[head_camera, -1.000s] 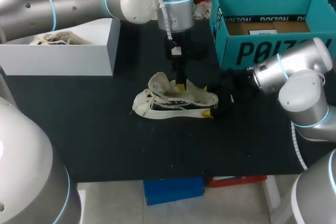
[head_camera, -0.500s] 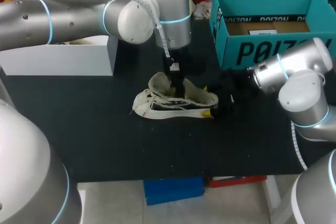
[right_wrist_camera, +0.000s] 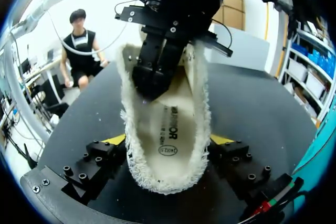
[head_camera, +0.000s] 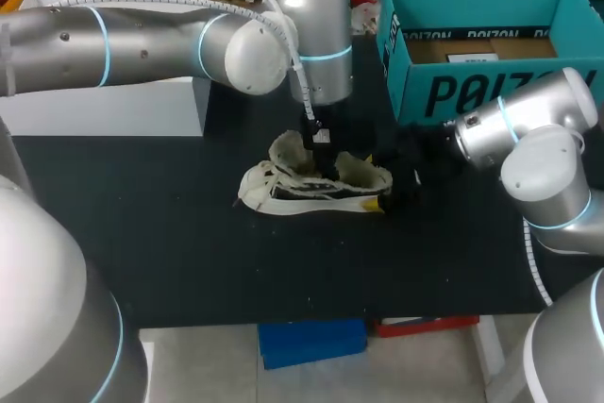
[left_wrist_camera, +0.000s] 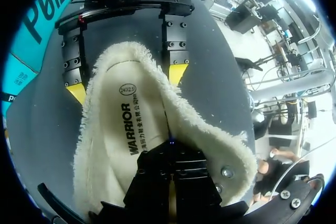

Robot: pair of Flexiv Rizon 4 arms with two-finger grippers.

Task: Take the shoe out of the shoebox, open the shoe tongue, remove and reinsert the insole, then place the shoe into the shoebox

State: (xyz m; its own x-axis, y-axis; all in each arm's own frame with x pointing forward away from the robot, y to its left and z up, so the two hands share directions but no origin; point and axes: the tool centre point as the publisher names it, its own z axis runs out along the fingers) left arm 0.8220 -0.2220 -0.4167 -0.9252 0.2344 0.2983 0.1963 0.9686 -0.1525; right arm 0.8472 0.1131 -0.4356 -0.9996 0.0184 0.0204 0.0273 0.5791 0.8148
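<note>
Our left gripper [left_wrist_camera: 170, 182] stood down inside the shoe [head_camera: 316, 181], its fingers together and their tips buried against the insole [left_wrist_camera: 126, 129]. Whether they pinched it we could not tell. The shoe sat on the black table [head_camera: 189, 252], near its middle and apart from the teal shoebox [head_camera: 472, 96]. Our right gripper [right_wrist_camera: 167, 141] clamped the heel from both sides. We judged the shoe light and soft, with a fleecy collar that would yield, so the firmer heel was the place to hold. The thin insole would bend and was best taken by an edge.
</note>
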